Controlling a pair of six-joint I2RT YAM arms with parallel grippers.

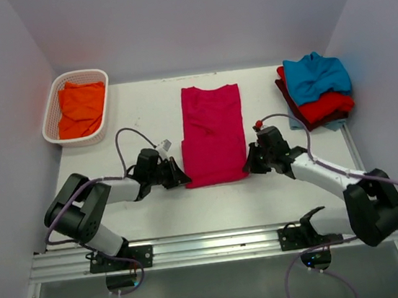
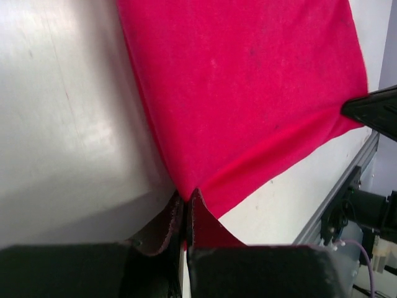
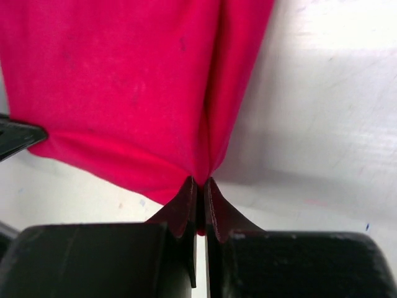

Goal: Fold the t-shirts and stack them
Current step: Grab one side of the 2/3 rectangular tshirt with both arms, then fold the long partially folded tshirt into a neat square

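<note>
Top external view: the crimson-pink t-shirt (image 1: 212,133) is laid flat mid-table (image 1: 156,212), already narrowed into a long strip. Its two near corners are gripped, the left one by the left gripper (image 1: 181,177) and the right one by the right gripper (image 1: 248,165). In both wrist views the fingers are pressed together, with only a thin nip of red cloth caught at the tips, so each corner is pinched and nothing more.

So the step in hand looks like the crosswise fold, grabbed and only just starting to lift, since the cloth is flat on the table everywhere else.

Next, both corners probably need to be raised further together and carried toward the far edge, kept level and equally spaced so the fold lands square. With so little cloth held, a slip is quite possible.

Elsewhere, a stack of teal-blue (image 1: 314,77), red (image 1: 324,106) and maroon (image 1: 287,98) shirts is parked far right. An orange shirt (image 1: 81,109) is sat in the white basket (image 1: 50,116) far left, seemingly not yet stacked.
</note>
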